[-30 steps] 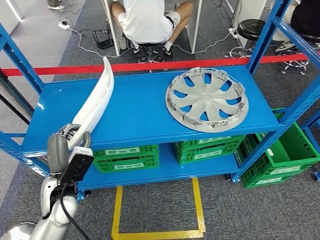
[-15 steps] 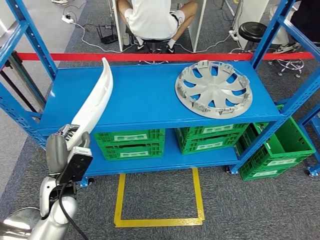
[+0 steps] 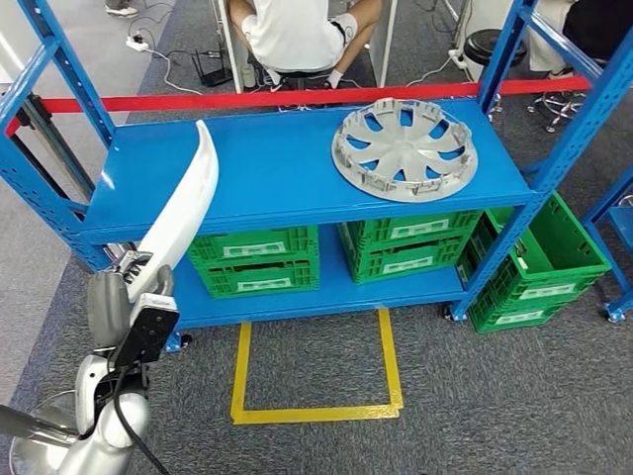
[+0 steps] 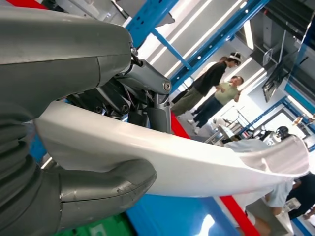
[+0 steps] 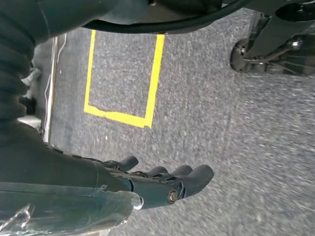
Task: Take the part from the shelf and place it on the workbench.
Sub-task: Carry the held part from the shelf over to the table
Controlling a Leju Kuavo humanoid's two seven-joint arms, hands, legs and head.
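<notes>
Gripping the long white part [image 3: 181, 211] off the blue shelf [image 3: 284, 183] near its front left corner, the left robot hand [image 3: 123, 297] is carrying it, desk placement pending; the right robot hand [image 5: 163, 184] is hanging empty, fingers loosely extended.

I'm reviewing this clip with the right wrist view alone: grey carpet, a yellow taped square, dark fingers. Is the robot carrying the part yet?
Observer: Yes. The left hand grips a long white curved part at its lower end, seen from the head view.
Operator: Is it off the shelf?
Observer: It rises slantwise in front of the blue shelf; whether its tip touches the shelf I cannot tell.
Operator: Anything left up there?
Observer: A silver wheel cover lies flat on the top level, toward the right.
Operator: How firm is the grip?
Observer: In the left wrist view the thumb lies against one face of the part and the darker fingers against the other.
</notes>
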